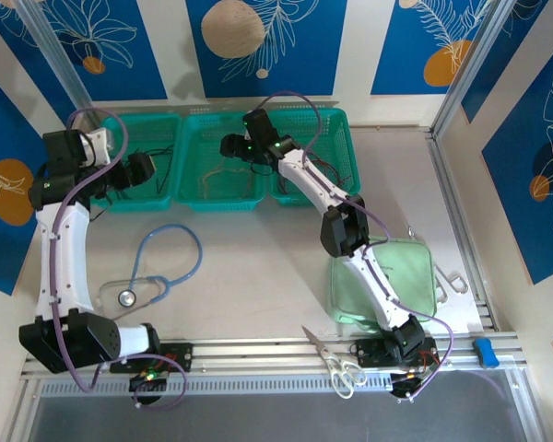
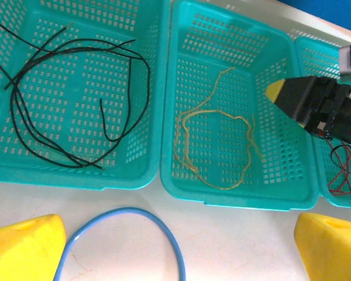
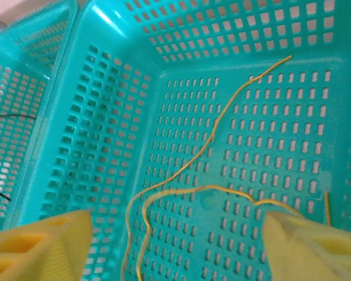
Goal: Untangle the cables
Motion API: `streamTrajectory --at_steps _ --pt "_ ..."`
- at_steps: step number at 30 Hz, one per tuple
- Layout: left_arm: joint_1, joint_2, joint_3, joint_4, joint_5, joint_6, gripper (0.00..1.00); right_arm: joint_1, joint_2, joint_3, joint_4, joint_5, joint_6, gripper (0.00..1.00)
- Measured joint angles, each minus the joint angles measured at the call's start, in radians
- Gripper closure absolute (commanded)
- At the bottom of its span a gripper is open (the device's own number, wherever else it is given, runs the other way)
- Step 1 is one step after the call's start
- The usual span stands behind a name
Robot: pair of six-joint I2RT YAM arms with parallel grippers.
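While the left gripper [image 2: 179, 234] and right gripper [image 3: 176, 225] gape empty, a yellow cable [image 3: 213, 136] curls on slotted plastic [image 3: 93, 146].

3 teal baskets [image 1: 223, 118] are sitting in a row at the table's [image 1: 258, 267] far edge. A blue stethoscope [image 1: 127, 297] is lying near the left edge. Scissors [image 1: 336, 364] are lying at the near edge, beside a green tray [image 1: 415, 276].

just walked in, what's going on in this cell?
The cables look sorted by colour: the thin black cables lie in the left teal plastic basket, the yellow cable in the middle basket, and the red cable in the right basket. The right gripper hangs open over the yellow cable, holding nothing. The left gripper is open too, near the baskets' front edge.
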Motion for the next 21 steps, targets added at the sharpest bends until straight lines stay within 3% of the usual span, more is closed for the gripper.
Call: streamTrajectory --at_steps 6,11,17,21 --pt "0.000 -0.084 -0.117 0.035 0.042 -0.021 0.01 0.035 -0.116 -0.021 -0.067 0.069 -0.081 0.06" --pt "-0.024 -0.198 -0.290 0.124 0.079 -0.051 0.01 0.075 -0.357 -0.175 -0.072 0.131 -0.185 0.01" --pt "-0.065 -0.326 -0.495 0.250 0.076 -0.100 0.01 0.119 -0.792 -0.629 0.029 0.204 -0.300 0.01" --pt "-0.085 -0.368 -0.594 0.345 0.020 -0.157 0.01 0.074 -1.101 -0.995 0.105 0.228 -0.338 0.01"
